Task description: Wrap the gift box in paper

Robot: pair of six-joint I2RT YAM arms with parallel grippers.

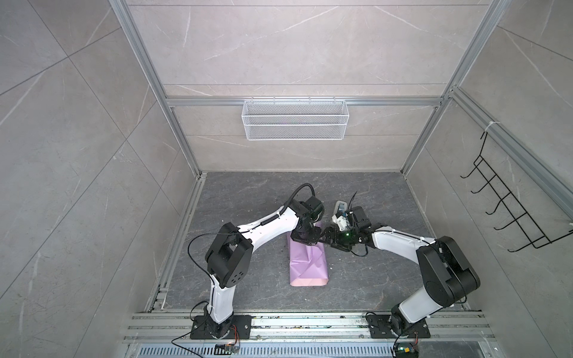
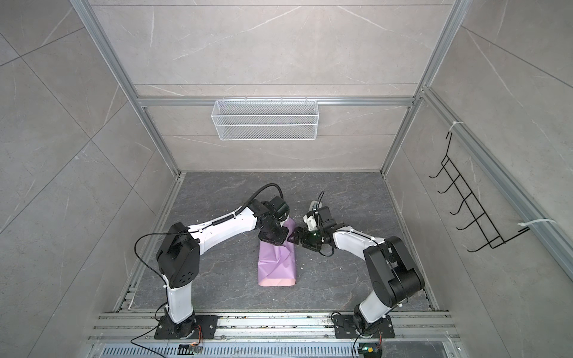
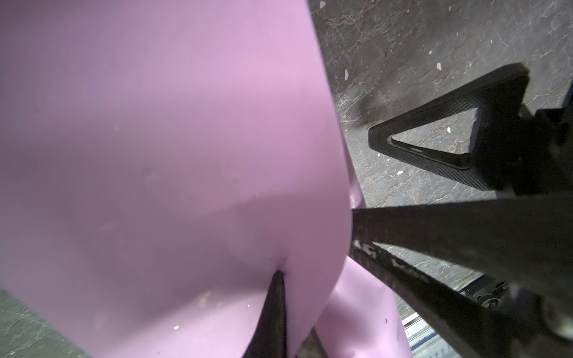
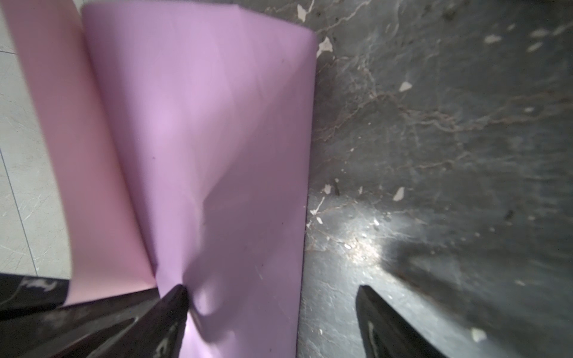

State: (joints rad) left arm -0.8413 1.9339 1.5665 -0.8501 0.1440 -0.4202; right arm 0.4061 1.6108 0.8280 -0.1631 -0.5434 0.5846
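Mid-table, on the dark marbled table point(image 1: 356, 279): the paper point(image 1: 307, 263) lies lilac face out as a long, creased parcel. Its near end is open like a tube, with a strip of the pale pink face showing. The gift box is not visible in any view (presumably inside the wrap, judging by the flat top and squared sides).

Left gripper point(image 1: 305, 240) is at the parcel's far end, jaws closed on a flap of the paper. In the left wrist view the sheet point(image 3: 170, 139) bulges up out of the pinch. Right gripper point(image 1: 326, 236) is just beside it, jaws wide apart and holding nothing. In the right wrist view one fingertip point(image 4: 178, 297) touches the lilac sheet and the other hangs over bare table.

Handling, as judgement:
- Paper looks thin, light and limp. It takes creases readily and would likely tear under a sharp tug.
- Its face looks smooth, so a shallow pinch may slip. Better to take it deep, at the free edge or corner of the far flap, close to the fold.
- Box is probably stiff but light, so it may slide when the paper is pulled. Pressing down on its top through the wrap should steady it.
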